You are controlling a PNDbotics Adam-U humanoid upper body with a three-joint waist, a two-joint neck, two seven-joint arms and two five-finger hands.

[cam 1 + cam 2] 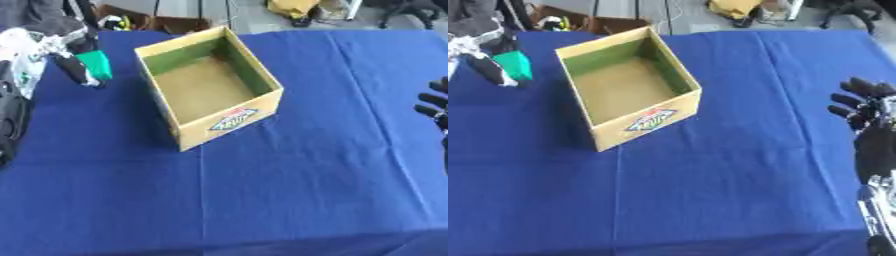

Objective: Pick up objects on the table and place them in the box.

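A blue cloth [289, 190] is covering the table, creases running across it. Beyond the far edge, grey floor [249, 12] is showing, with a brown cardboard carton [166, 22] and a yellow bundle [293, 7] sitting on it.

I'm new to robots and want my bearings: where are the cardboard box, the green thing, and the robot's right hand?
box [229, 121]: left eye view, front wall by the label.
green object [514, 65]: right eye view, its middle.
right hand [874, 142]: right eye view, back of the palm.
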